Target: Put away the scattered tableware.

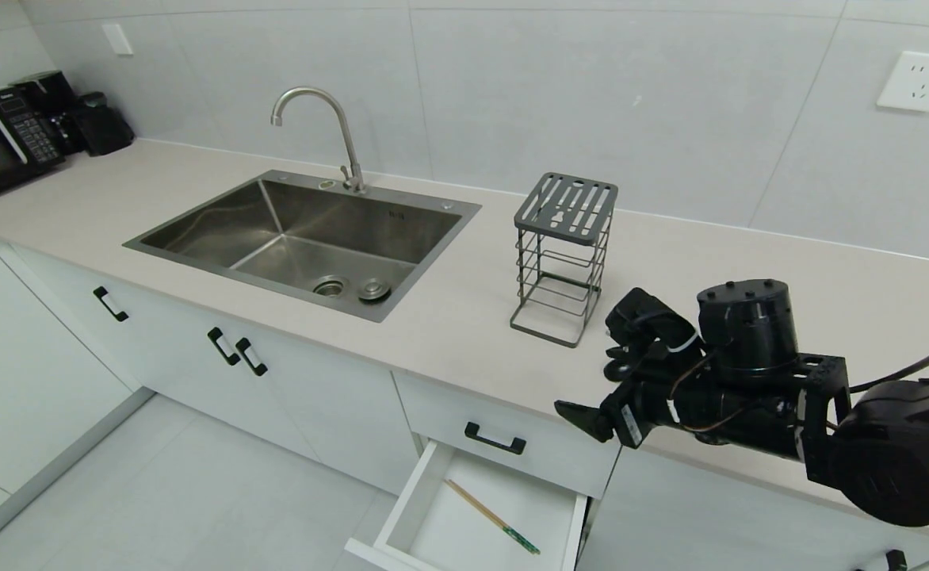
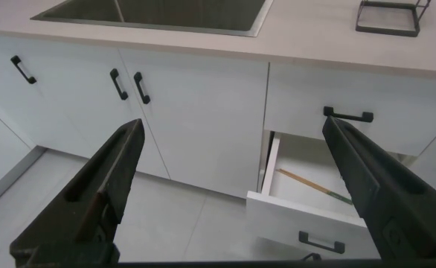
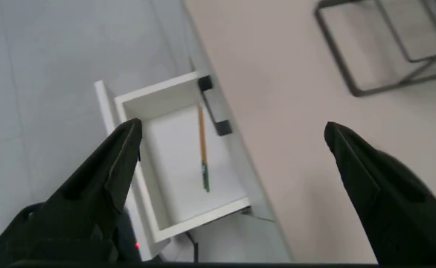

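From high up and well back, the head view looks forward and down across the bench [image 1: 449, 317] to the tiled wall [image 1: 670, 103], taking in the sink [image 1: 353, 222], the wire rack [image 1: 563, 254] and the open drawer [image 1: 403, 503]. The left wrist view stands out in front of the cabinets [image 2: 196, 112], facing their fronts and slightly down between the spread fingers of the left claw [image 2: 233, 123]. The right wrist view hangs near the bench edge, looking almost straight down between the parted fingers of the right claw [image 3: 233, 126]. All three share the open drawer, its chopstick [image 1: 492, 515] and the wire rack's foot.
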You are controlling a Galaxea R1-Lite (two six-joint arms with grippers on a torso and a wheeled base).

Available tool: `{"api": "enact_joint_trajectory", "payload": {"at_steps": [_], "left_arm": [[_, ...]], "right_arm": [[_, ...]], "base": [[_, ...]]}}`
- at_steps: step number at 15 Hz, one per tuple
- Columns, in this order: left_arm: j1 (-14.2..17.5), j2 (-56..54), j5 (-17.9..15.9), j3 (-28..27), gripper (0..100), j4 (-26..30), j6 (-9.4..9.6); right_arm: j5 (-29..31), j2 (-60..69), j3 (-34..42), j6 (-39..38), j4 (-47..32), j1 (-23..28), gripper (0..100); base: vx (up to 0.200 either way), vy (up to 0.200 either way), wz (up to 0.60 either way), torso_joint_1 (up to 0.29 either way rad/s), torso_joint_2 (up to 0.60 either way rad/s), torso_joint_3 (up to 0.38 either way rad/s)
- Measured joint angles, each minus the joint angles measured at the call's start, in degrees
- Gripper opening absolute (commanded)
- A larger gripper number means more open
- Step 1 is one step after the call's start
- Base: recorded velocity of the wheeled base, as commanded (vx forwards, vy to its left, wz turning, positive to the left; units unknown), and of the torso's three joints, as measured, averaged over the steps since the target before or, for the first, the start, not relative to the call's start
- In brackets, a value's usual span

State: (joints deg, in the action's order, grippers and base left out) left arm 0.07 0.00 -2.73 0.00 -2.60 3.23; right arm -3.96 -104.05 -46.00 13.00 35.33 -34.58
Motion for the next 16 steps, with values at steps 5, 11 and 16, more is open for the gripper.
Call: {"api": "enact_joint_trajectory", "payload": {"at_steps": [5, 11, 16], "left_arm": [[0.0, 0.0, 0.0, 0.0, 100, -0.02, 0.02], [0.0, 0.0, 0.02, 0.0, 100, -0.02, 0.02], [-0.02, 0.0, 0.0, 0.0, 100, -0.02, 0.0]], "right_arm": [[-0.38, -1.18, 1.51, 0.94, 0.17, 6.84, 100], [-5.85, -5.16, 1.12, 5.23, 4.66, 16.42, 100], [-8.48, -10.03, 1.16, 6.41, 7.86, 18.38, 100]], "base": [[0.0, 0.0, 0.0, 0.0, 0.0, 0.0], [0.0, 0.0, 0.0, 0.0, 0.0, 0.0], [0.0, 0.0, 0.0, 0.0, 0.0, 0.0]]}}
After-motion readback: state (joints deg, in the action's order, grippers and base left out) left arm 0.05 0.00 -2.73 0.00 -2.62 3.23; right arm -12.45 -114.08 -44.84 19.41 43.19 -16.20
